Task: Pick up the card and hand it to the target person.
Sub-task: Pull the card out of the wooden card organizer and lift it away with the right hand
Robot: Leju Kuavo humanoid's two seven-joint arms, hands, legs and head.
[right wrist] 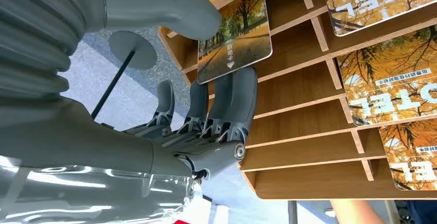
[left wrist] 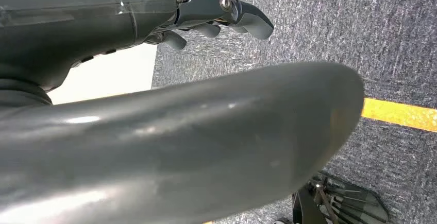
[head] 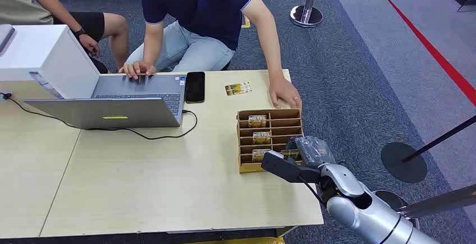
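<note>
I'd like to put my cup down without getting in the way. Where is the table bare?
The widest bare patch of the table lies in front of the laptop, left of the card rack. It's crowded near the rack: the right hand pinches a card there, a person's hand rests behind it, and a phone and loose card lie nearby.

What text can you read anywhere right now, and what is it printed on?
"HOTEL": on the cards in the wooden rack, readable on the top card in the head view; upside down and cut off as "TEL" on a card in the right wrist view.
Small line of characters on the card that the right hand holds: too small to read.
Loose card on the table, laptop labels: too blurred.
</note>
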